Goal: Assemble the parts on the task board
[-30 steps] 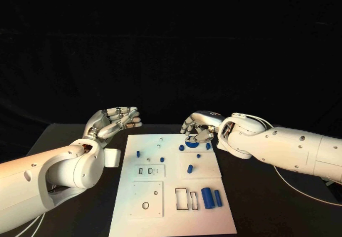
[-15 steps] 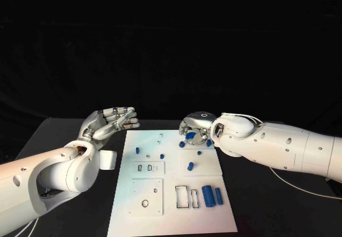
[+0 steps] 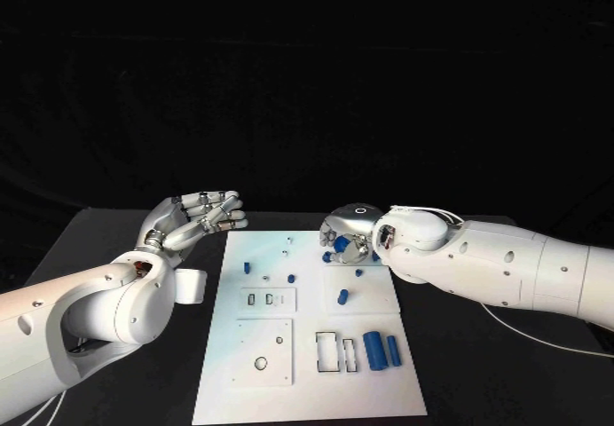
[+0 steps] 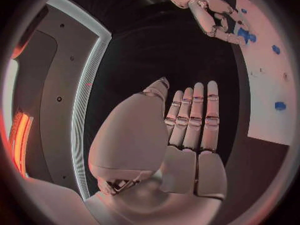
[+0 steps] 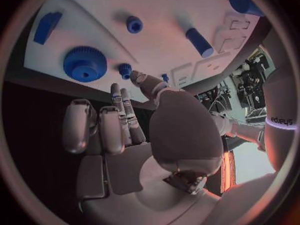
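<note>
Right hand (image 3: 343,241): fingers apart, empty, poised just above blue gear (image 5: 84,63) and small pegs at far end of task board (image 3: 307,355), likely choosing a pick. Left hand (image 3: 194,217): raised beside board, fingers loosely extended, empty, kept clear.

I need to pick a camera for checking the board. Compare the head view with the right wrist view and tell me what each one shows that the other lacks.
Head view alone: the left hand raised beside the board, holding nothing, and two long blue cylinders at the board's near end.

Right wrist view alone: a close look at the toothed blue gear and the small blue piece at the hand's fingertips.

Both: the white board and the right hand over its far end.
</note>
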